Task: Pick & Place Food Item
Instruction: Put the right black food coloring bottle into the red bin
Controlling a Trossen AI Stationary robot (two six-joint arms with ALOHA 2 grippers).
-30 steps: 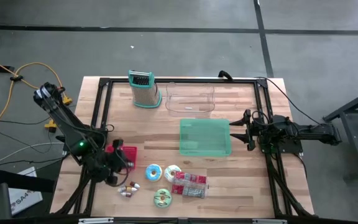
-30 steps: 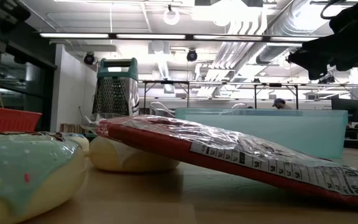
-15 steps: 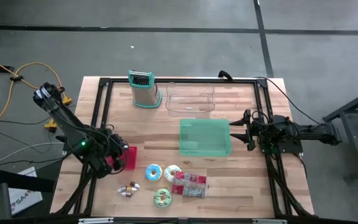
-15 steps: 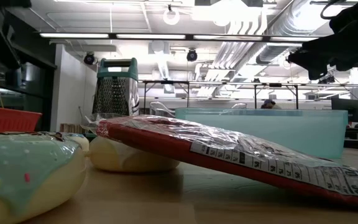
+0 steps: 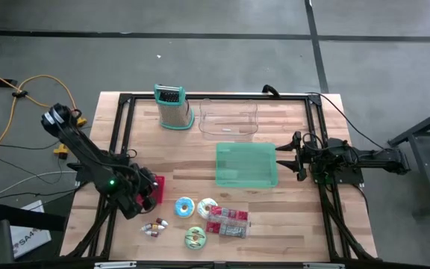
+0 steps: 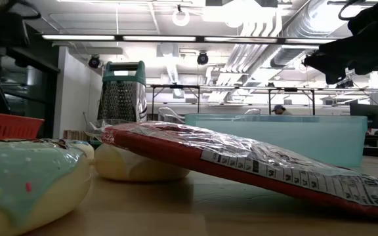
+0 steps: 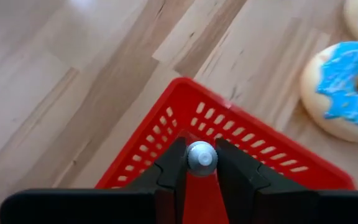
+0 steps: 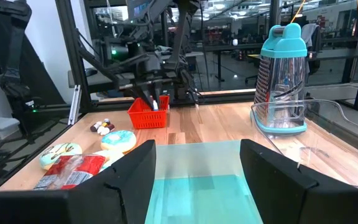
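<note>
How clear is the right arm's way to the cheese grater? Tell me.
Probably clear. The right gripper rests open over the green tray; the cheese grater stands upright beyond it on bare table, beside a clear container. Whether it can stretch that far is uncertain.

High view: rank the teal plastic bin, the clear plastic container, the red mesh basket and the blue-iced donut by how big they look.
1. Teal plastic bin.
2. Clear plastic container, only slightly smaller.
3. Red mesh basket, partly hidden under the left gripper, so its rank is unsure.
4. Blue-iced donut.
</note>
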